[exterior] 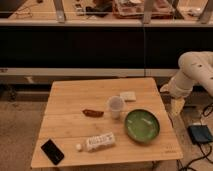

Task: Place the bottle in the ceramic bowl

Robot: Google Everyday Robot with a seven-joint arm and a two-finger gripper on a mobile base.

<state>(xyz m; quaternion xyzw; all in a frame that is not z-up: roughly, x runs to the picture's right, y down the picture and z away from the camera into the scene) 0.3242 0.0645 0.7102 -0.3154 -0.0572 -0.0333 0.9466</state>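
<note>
The single camera looks down at a slant from a raised spot off the near long edge of the pale wooden rectangular table (70,102). It takes in the whole top from a middling distance and faces a dark low wall (90,47) beyond. The gripper (176,106) hangs just beside the table's right edge, under the white rounded robot arm (196,67) that enters from the view's right side.

The ceramic bowl (142,126) is green, the bottle (100,141) clear with white label, the gripper (177,106) beside the table (75,95) cream.
</note>
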